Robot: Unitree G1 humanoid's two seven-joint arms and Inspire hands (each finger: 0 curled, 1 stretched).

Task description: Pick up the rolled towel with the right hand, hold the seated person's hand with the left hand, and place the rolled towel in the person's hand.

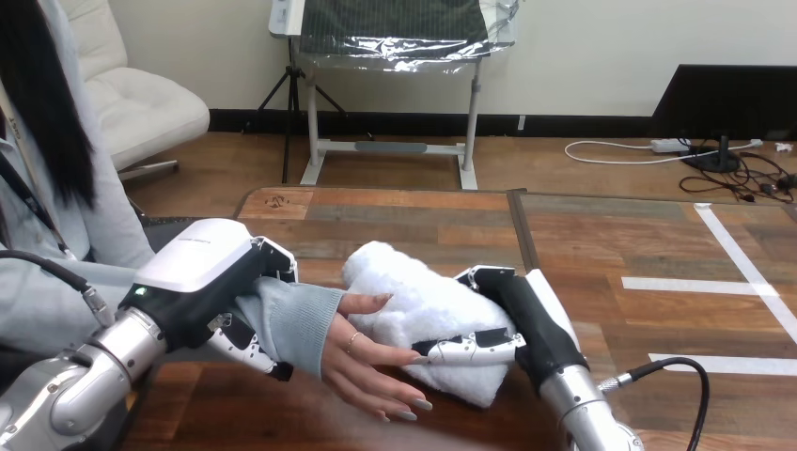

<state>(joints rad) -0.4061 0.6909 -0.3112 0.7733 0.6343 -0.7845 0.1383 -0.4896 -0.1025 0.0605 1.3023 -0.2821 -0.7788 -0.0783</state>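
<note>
While left hand [211, 272] clasps person's wrist [287, 319] | right hand [524, 321] grips rolled towel [414, 291], touching person's hand [367, 362]

cam: head view, set high at the near side of the table [601, 235] | facing: forward and down across its top | range: close, rolled towel [414, 301] at frame centre | left hand [202, 263] lower left, right hand [531, 324] lower right of centre | arms enter at bottom edge | far table edge just above mid-height
</note>
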